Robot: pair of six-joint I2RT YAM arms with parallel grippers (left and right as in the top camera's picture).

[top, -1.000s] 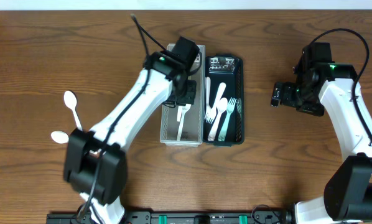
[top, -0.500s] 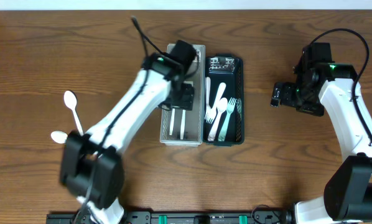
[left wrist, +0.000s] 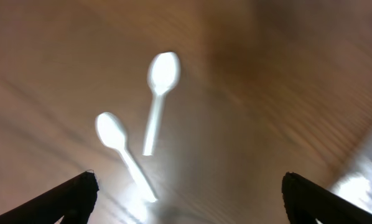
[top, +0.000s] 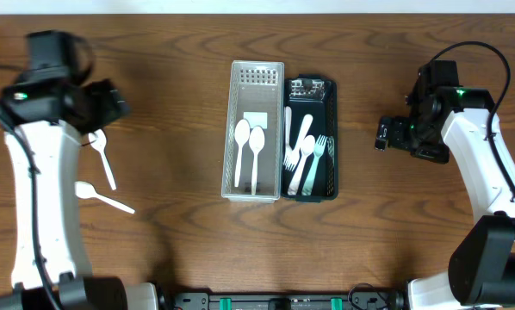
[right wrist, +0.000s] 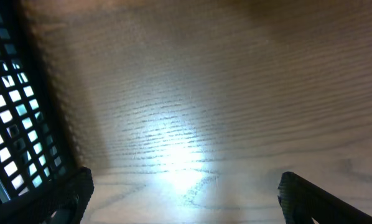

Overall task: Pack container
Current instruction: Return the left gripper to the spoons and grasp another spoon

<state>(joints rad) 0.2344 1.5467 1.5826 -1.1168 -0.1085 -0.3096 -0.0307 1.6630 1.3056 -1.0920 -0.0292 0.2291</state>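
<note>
Desk (top: 180, 250): brown wood with visible grain; it carries everything.
Pale basket (top: 257, 76): at the middle of the desk, long side running from the far edge toward the near edge.
Inside the pale basket: two white spoons lie side by side, the left spoon (top: 241, 148) and the right spoon (top: 257, 153), bowls toward the far end. A small white rectangle (top: 255, 119) lies just beyond them.
Dark basket (top: 333, 146): touching the pale basket's right wall and parallel to it.
Inside the dark basket: white cutlery (top: 302, 159) in a loose heap, fork tines showing among it.
Loose spoons: two on the desk's left part, well apart from both baskets. The upper loose spoon (top: 102, 153) (left wrist: 159, 87) and the lower loose spoon (top: 98, 196) (left wrist: 120, 146) are both blurred in the left wrist view.
Left gripper (top: 111, 102) (left wrist: 192, 198): above the desk near the upper loose spoon, its fingers (left wrist: 74, 194) spread wide with nothing between them.
Right gripper (top: 383, 133) (right wrist: 186, 198): to the right of the dark basket and apart from it, spread wide and empty. Bare desk shows between its fingers, and the basket's mesh (right wrist: 9, 106) is at the left edge of its view.
</note>
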